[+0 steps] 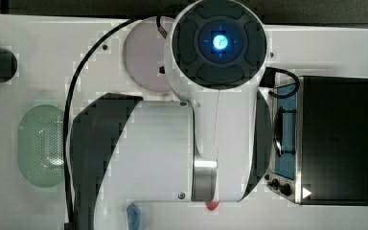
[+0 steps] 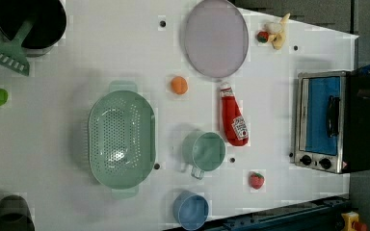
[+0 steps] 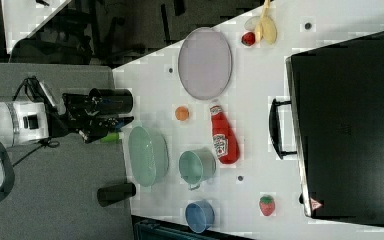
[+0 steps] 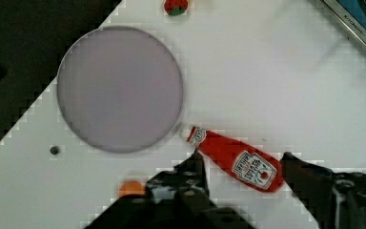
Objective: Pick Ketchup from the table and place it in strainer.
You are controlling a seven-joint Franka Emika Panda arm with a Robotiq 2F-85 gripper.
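The Ketchup (image 2: 232,118), a small red bottle with a white cap, lies flat on the white table between the lilac plate and a mint cup, and shows again as the Ketchup (image 3: 223,135). In the wrist view the Ketchup (image 4: 236,160) lies below and between my two dark fingers (image 4: 195,167). My gripper (image 4: 243,153) hovers over it, open, holding nothing. The strainer (image 2: 120,139), a pale mint perforated oval basket, sits empty in the left view's left half, apart from the bottle; it appears too as the strainer (image 1: 40,146) and the strainer (image 3: 148,156).
A lilac plate (image 2: 216,37), an orange ball (image 2: 178,85), a mint cup (image 2: 204,151), a blue bowl (image 2: 191,211) and a strawberry (image 2: 256,180) surround the bottle. A toaster oven (image 2: 327,122) stands at the left view's right. A black pot (image 2: 29,21) holds a mint spatula.
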